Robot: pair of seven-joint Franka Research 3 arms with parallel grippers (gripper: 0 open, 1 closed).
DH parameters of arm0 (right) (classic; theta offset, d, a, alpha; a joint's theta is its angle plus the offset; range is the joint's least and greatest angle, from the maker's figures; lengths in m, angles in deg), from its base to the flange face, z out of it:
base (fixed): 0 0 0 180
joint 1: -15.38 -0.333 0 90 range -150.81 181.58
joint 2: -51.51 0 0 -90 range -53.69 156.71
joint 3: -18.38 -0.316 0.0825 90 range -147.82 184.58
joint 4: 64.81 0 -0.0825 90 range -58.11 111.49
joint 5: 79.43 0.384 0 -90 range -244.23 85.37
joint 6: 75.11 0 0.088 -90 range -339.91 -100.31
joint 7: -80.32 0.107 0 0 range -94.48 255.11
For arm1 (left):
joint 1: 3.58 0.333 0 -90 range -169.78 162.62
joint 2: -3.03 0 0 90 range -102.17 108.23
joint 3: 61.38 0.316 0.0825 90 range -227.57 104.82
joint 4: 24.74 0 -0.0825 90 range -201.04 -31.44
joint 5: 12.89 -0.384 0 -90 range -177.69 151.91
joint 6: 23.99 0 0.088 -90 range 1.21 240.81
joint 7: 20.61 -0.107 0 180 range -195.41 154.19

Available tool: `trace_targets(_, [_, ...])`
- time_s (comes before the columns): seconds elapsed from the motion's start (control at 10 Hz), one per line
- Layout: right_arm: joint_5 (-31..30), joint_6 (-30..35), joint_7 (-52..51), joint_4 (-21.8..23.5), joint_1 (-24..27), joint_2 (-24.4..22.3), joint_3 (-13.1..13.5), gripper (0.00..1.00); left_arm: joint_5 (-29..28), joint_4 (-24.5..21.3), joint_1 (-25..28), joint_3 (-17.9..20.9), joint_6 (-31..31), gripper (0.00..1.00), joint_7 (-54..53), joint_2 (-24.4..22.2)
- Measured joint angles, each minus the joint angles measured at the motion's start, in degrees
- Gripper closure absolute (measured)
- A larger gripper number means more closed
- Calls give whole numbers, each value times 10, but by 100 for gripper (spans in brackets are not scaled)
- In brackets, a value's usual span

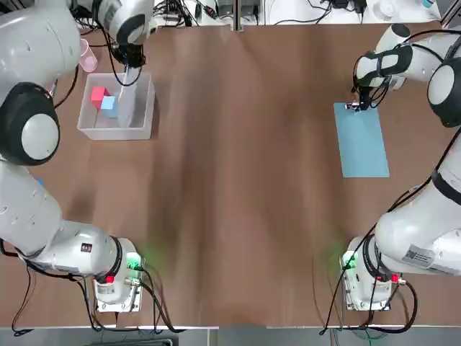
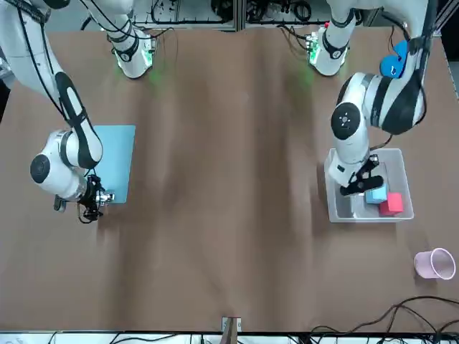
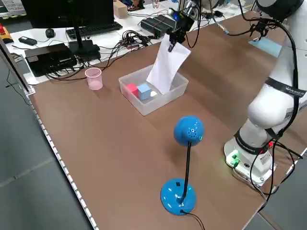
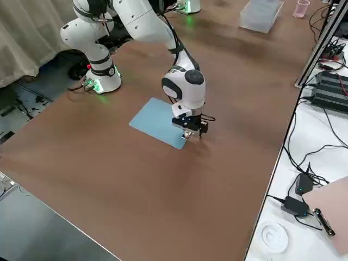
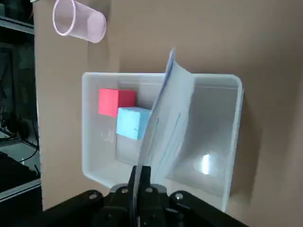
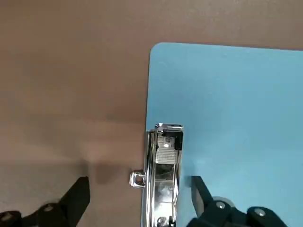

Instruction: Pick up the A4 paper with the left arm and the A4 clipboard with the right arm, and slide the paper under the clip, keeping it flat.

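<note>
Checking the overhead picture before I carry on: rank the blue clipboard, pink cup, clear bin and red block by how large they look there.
1. Clear bin
2. Blue clipboard
3. Pink cup
4. Red block

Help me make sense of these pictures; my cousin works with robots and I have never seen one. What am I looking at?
You see two white robot arms fixed beside each other at a brown table. One picture looks straight down, one faces the robot from across the table, two look down from its sides, and two come from the arms' wrists.

The left arm's tool is shut on a sheet of paper, which hangs over a clear plastic bin holding a red block and a blue block. A pink cup is nearby.

The right arm's tool is open above a light-blue clipboard, its fingers on either side of the metal clip.
</note>
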Motion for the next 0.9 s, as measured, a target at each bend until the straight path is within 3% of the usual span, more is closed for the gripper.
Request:
trace_targets(0.5, [0,-1,0,0,0,2,0,12,120,119,17,7,-78,99,-2,1])
trace_targets(0.9, [0,-1,0,0,0,2,0,19,211,174,29,8,-83,99,77,2])
